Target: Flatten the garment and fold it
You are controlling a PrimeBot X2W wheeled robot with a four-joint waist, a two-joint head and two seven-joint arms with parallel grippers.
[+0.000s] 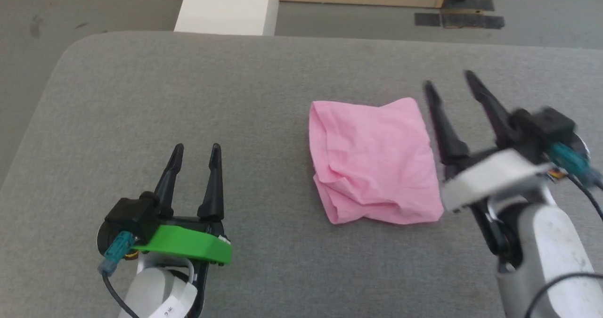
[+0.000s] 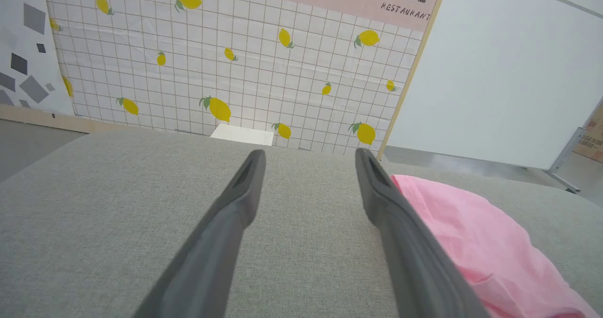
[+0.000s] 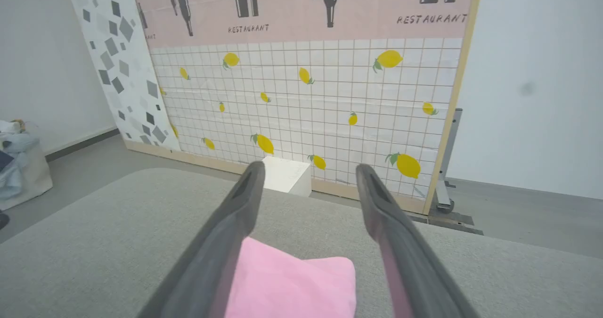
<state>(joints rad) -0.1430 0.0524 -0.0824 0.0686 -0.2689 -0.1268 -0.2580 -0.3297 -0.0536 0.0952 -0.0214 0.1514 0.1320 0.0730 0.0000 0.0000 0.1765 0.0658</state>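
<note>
Left pincer (image 1: 197, 146) and right pincer (image 1: 448, 79) gape empty; wrinkly, squarish pink garment (image 1: 374, 162) on woven grey table (image 1: 188, 82).

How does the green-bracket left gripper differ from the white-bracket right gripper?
The left gripper, on a green bracket, hangs over bare grey fabric table, well apart from the wrinkled pink cloth garment; the right gripper, on a white bracket, sits beside that garment's right edge. The left gripper's fingers point straight up the head view; the right gripper's lean leftward and look blurred. Both are open, holding nothing.
</note>
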